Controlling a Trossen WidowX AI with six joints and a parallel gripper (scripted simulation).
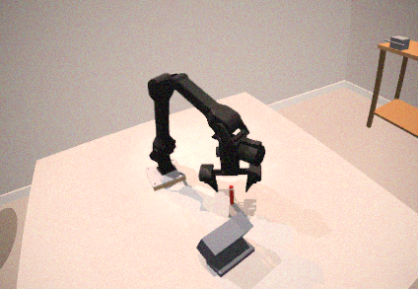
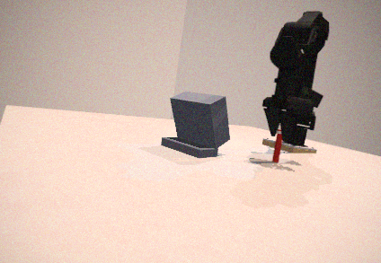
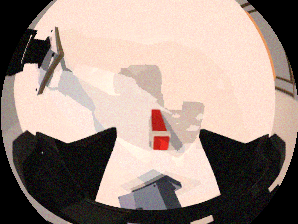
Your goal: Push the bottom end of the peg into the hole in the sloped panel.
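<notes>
A slim red peg with a pale band near its top stands upright on the table. My gripper is open and empty, pointing down above the peg. In the wrist view the peg lies midway between the two spread fingertips, and its top is about level with them or slightly below. The grey-blue block with the sloped panel stands close to the peg, at the bottom of the wrist view. I cannot make out its hole clearly in any view.
The arm's base plate is behind and to one side of the peg. An orange shelf with a small grey box stands off the table at the far right of the top view. Shadows fall around the peg.
</notes>
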